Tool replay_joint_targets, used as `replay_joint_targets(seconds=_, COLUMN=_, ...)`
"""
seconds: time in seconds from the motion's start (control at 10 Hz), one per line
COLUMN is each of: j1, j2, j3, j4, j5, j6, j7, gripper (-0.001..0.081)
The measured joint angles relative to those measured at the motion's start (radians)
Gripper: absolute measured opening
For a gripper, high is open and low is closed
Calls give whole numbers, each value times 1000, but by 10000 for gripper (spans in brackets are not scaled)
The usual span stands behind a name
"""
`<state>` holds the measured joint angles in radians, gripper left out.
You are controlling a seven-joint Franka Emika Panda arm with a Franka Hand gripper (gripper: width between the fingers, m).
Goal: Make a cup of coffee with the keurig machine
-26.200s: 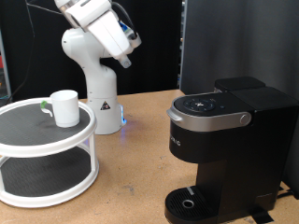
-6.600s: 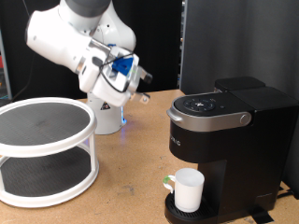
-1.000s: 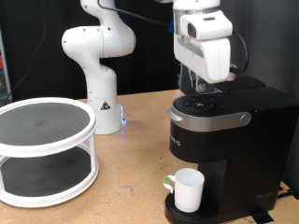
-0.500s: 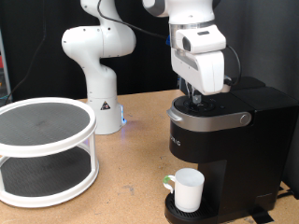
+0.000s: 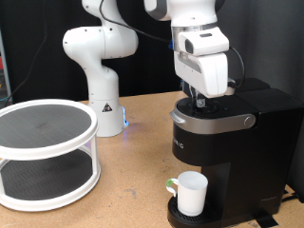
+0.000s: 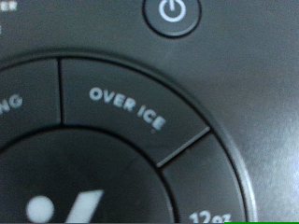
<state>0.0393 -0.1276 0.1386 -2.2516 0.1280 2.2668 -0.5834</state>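
**Gripper down on button panel, cup on drip tray**

Seen: one keurig machine [image 5: 233, 142], one cup [image 5: 191, 193], one gripper [image 5: 201, 99]. Cup parked on drip tray at machine's 6 o'clock, under the spout. Gripper lowered onto round button panel [image 6: 103, 140] on top; fingers fully shut. One white two-tier stand [image 5: 47, 152] well off at 9 o'clock.

My hand [image 5: 199, 98] sits low over the keurig machine [image 5: 233, 142], its fingertips showing below my own wrist housing, fully shut. The wrist view is filled by the button panel [image 6: 121, 140], cut off at every edge, its lowest label clipped and blurred. The cup [image 5: 191, 194] hides most of the drip tray [image 5: 180, 217].
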Motion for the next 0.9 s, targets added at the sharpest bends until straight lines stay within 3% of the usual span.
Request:
replay_joint_targets(seconds=0.5, j1=0, j2=11, j3=1, j4=14, j5=1, j6=-60, j7=-2, gripper=1)
replay_joint_targets(seconds=0.9, j1=-3, j2=73, j3=-10, j4=105, j5=8, j6=-195, j7=38, gripper=1)
